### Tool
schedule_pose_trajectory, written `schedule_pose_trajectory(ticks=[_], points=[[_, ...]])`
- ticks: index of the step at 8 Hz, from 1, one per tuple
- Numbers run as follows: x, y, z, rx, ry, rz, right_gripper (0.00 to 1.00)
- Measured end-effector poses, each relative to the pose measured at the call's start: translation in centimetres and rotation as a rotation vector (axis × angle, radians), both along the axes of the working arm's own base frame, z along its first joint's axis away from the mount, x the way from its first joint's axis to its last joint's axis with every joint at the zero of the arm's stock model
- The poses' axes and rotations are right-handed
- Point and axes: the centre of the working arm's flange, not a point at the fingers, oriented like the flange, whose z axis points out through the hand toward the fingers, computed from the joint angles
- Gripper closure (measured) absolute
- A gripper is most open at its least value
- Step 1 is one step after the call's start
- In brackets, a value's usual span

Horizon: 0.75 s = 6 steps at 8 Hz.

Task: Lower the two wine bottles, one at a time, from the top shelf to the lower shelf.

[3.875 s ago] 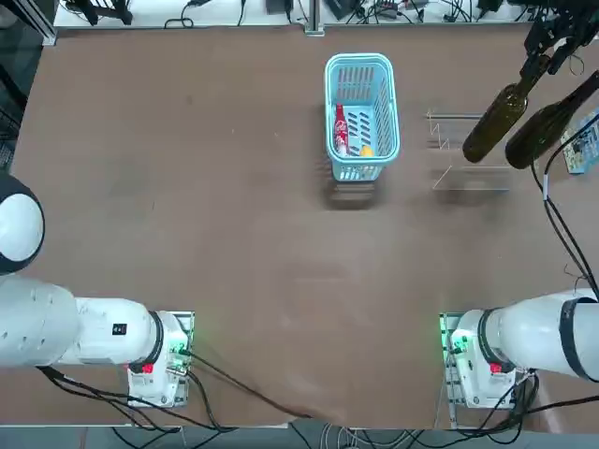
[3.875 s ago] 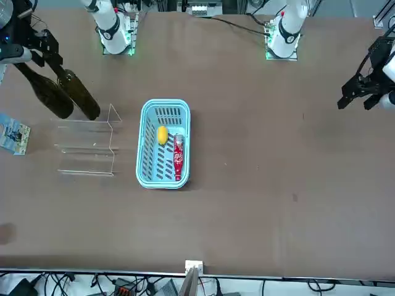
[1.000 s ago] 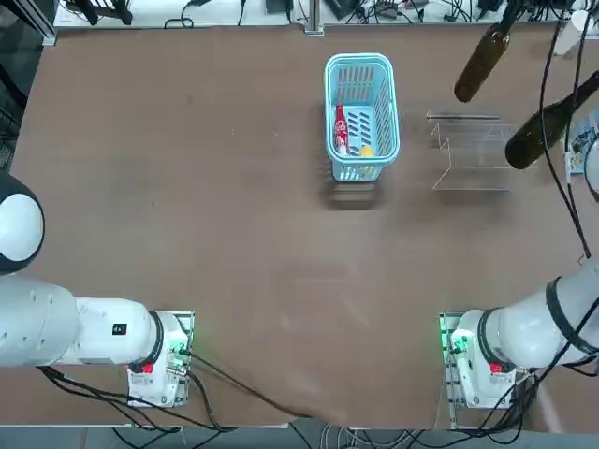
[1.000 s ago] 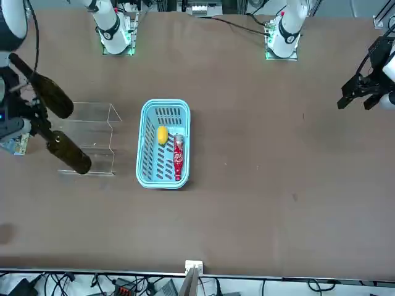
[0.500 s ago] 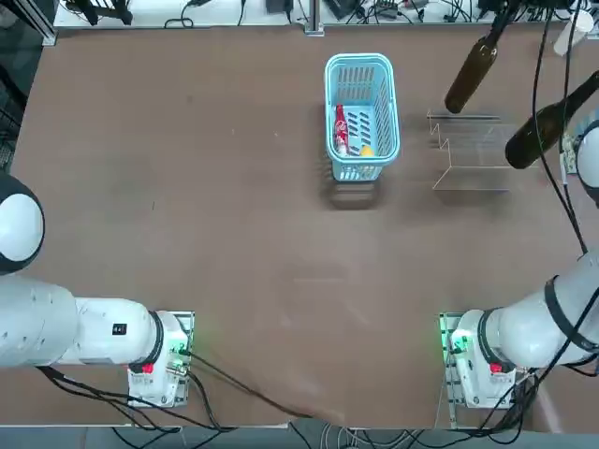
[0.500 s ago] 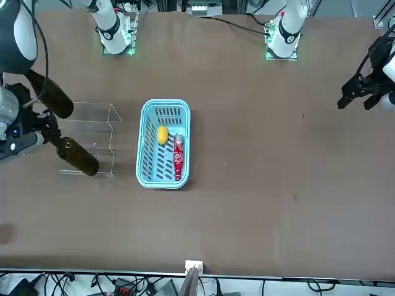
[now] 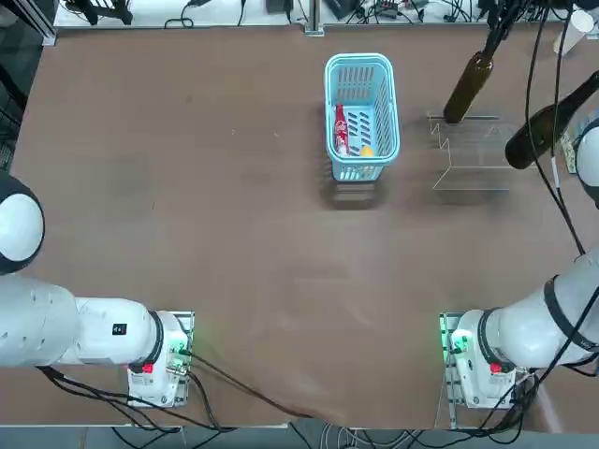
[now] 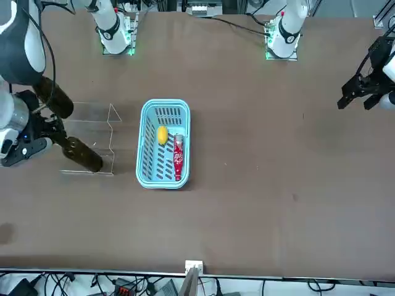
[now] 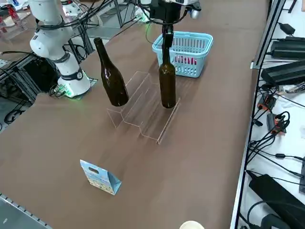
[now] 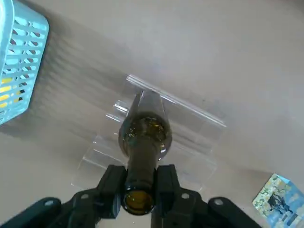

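Hanging upright from the right hand (image 10: pixel 139 190), wine bottle (image 9: pixel 167 81), neck pinched, over lower shelf (image 9: pixel 159 117)

— What's different from a few seconds back?

— One wine bottle stood at the stand's near end then, and the other hung close by. Now one bottle (image 9: pixel 167 78) has been carried away from the other bottle (image 9: pixel 110 78), across to the far, lower side of the clear stand (image 9: pixel 143 107).

— Who moved it?

— The right gripper (image 10: pixel 141 190), closed on its neck the whole way. A second ago the bottle hung high and tilted beyond the stand; since then it has come down and straightened, nearly upright, its base at the lower shelf (image 9: pixel 164 117).

— Is it resting there?

— Cannot tell whether the base touches.
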Motion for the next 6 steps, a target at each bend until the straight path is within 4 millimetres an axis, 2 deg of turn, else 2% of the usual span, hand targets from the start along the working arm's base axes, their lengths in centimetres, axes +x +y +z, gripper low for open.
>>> schedule_pose_trajectory(ticks=[3, 6], points=[[-0.21, 0.19, -1.08, -0.003, 0.017, -0.014, 0.62], [-0.26, 0.33, -1.16, -0.004, 0.016, -0.023, 0.61]])
